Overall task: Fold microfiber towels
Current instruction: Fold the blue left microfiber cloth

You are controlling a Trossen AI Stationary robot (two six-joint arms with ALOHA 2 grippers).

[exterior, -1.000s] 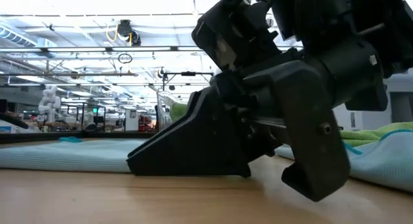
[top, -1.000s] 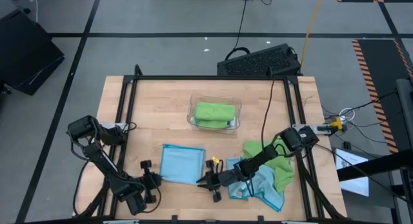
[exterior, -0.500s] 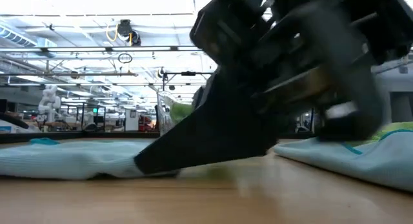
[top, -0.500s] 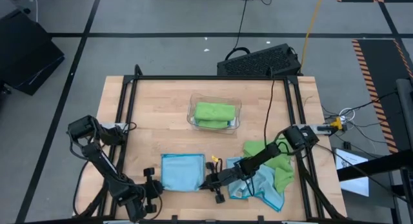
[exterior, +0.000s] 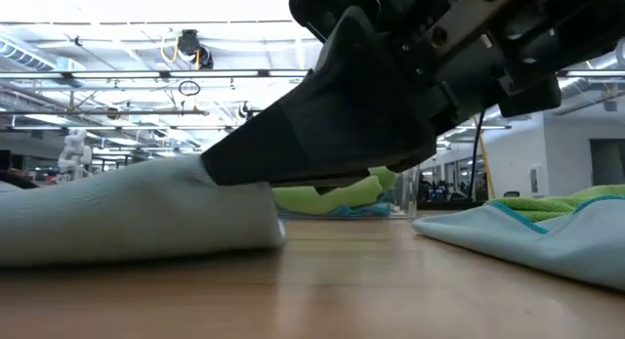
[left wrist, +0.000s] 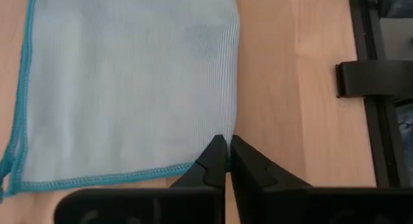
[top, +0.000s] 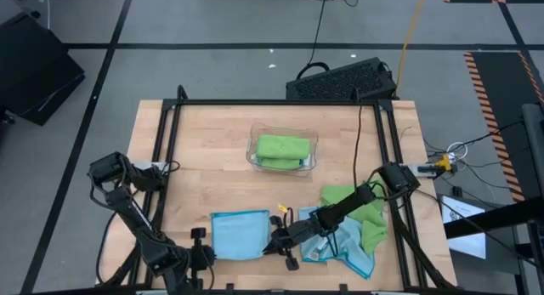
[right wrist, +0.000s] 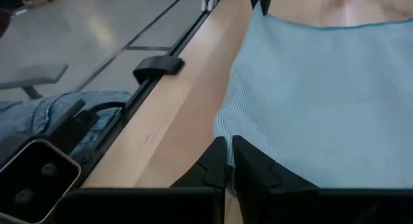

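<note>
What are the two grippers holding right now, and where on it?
Both pinch the light blue towel: left gripper at one near corner, right gripper at its opposite edge.

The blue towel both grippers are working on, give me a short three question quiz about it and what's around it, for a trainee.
1. True or false: the left gripper and the right gripper are each shut on a corner of the flat light blue towel.
2. What lies in the clear tray?
A. a folded green towel
B. a blue towel
C. nothing
3. Fill in: on the table's right side lies a pile of unfolded towels, green and ____.

Key: 1 true; 2 A; 3 blue.
</note>
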